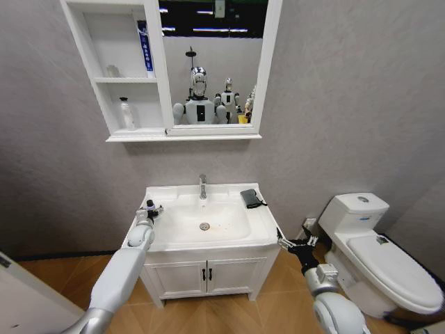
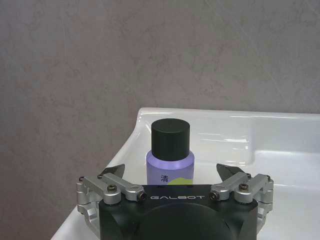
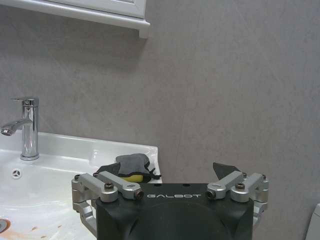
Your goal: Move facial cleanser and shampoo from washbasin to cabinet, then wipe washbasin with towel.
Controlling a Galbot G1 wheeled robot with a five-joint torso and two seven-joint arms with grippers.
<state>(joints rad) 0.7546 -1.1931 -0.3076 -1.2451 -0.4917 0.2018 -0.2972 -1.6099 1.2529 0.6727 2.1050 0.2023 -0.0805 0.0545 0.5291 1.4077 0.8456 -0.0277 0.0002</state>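
Left hand open around purple bottle on washbasin, right hand open beside basin, towel by tap.

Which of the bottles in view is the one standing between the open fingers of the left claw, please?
The purple bottle with the black cap, on the washbasin's left edge at the left claw. The other two, a white bottle and a blue-labelled tube, sit on the cabinet shelves.

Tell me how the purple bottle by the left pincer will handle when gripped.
The bottle looks small and rigid, so it is probably light and firm in the open left pincer. Its smooth round body may slip or turn. Standing upright near the washbasin edge, it could tip if nudged.
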